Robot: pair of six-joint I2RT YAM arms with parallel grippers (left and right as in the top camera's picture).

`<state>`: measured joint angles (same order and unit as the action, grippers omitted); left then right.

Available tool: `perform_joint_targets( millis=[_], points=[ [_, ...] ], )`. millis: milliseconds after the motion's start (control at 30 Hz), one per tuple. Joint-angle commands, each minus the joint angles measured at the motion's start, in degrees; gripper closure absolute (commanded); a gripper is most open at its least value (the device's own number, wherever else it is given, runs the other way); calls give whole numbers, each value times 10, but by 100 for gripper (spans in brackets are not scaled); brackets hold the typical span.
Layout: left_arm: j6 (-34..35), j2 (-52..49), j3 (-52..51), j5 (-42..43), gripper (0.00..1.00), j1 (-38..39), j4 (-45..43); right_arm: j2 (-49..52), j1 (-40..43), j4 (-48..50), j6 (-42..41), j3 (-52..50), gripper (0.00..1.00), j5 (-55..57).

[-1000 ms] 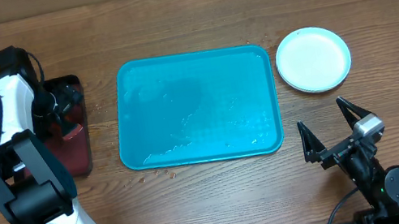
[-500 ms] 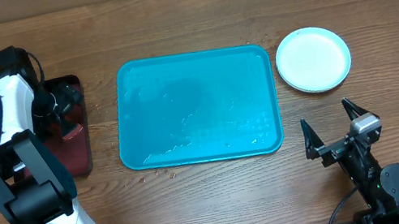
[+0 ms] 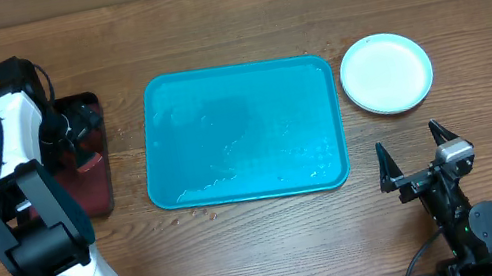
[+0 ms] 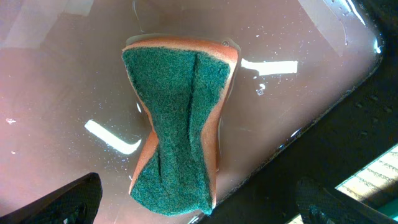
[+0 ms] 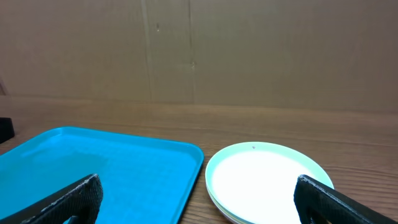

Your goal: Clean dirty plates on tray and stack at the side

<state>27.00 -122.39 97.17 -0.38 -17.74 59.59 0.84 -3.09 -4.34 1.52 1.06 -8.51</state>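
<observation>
— Ahead of the right gripper (image 3: 407, 140), pulled back wide and empty, plates (image 3: 386, 74) are stacked beside the bare tray (image 3: 247, 143).
— Probably all three. The wide left gripper (image 4: 202, 198) is held over sponge (image 4: 177, 112); task judged done.

plates (image 3: 386, 74) stacked right of tray (image 3: 243, 133) | sponge (image 4: 177, 130) in small tray (image 3: 98, 189) | small tray left of tray

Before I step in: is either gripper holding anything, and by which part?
Nothing held: left gripper open above the sponge; right gripper open and empty.
</observation>
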Motion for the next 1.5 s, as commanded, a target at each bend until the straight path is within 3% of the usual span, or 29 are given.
perform_joint_targets(
  millis=[0, 1167, 1467],
  points=[
    [0, 0, 10, 4, 0, -2, 0, -7, 2, 2, 2, -6, 0, 10],
    [-2, 2, 10, -12, 0, -2, 20, -7, 2, 2, 2, -6, 0, 10],
    [-16, 92, 10, -28, 0, 21, 23, -7, 2, 2, 2, -6, 0, 10]
  ],
)
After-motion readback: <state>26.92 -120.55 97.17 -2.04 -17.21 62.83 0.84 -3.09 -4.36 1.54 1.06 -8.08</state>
